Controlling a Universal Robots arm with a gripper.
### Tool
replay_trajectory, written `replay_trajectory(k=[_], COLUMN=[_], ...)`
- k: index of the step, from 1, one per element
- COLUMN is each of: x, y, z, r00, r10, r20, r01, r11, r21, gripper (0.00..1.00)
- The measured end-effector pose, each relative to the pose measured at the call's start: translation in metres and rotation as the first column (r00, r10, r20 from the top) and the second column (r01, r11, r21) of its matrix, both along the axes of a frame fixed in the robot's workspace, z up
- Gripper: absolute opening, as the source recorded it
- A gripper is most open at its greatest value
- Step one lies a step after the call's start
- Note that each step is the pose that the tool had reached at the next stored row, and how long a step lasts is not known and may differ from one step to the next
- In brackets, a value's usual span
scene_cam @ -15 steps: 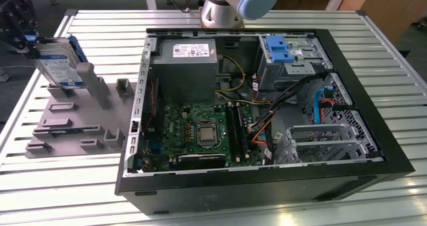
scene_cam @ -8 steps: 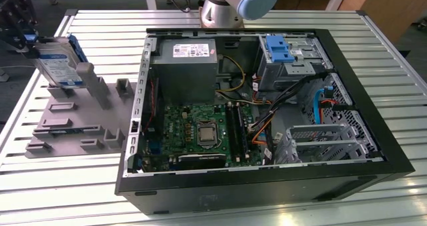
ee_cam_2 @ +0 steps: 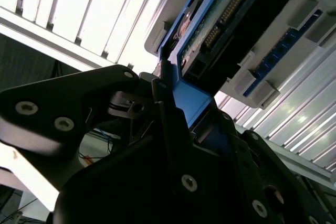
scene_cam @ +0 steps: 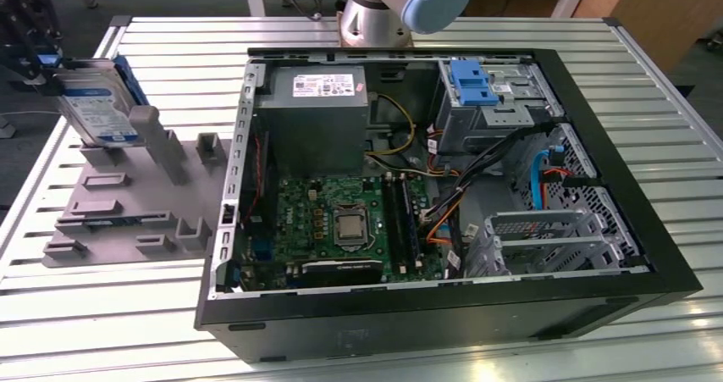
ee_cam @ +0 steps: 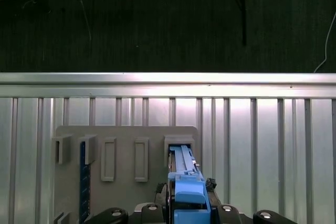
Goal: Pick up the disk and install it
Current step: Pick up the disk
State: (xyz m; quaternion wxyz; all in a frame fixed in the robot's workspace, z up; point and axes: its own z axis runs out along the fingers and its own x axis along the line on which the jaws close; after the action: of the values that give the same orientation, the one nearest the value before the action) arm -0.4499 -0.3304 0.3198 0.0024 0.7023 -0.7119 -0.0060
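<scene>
The disk [scene_cam: 96, 111], a silver drive with a white-and-blue label in a blue carrier frame, stands on edge at the exterior view's far left. Its lower end sits at a slot of the grey holder block [scene_cam: 124, 204]. My gripper [scene_cam: 43, 58] comes down on its top edge and is shut on the blue carrier. The first wrist view shows the carrier [ee_cam: 185, 174] running from between the fingertips toward the holder's slot [ee_cam: 180, 141]. In the second wrist view the dark fingers [ee_cam_2: 157, 93] pinch the blue frame, with the disk's circuit-board side [ee_cam_2: 220, 19] beyond them.
An open computer case [scene_cam: 452, 318] lies on the slatted metal table [scene_cam: 632, 77], to the right of the holder in the exterior view. It holds a grey power supply [scene_cam: 317, 111], a green motherboard [scene_cam: 339, 221], a bay with a blue latch [scene_cam: 469, 81] and a metal drive cage [scene_cam: 554, 238].
</scene>
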Motion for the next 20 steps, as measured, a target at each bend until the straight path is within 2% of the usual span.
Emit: replay_trajectory(k=[1, 20], x=[0.0, 0.0], y=[0.0, 0.0], z=[0.0019, 0.0058], r00=[1.0, 1.0], r10=[0.0, 0.0], r20=[0.0, -0.0001], r01=[0.0, 0.0], r11=[1.0, 1.0], r21=[0.0, 0.0], gripper=[0.37, 0.37])
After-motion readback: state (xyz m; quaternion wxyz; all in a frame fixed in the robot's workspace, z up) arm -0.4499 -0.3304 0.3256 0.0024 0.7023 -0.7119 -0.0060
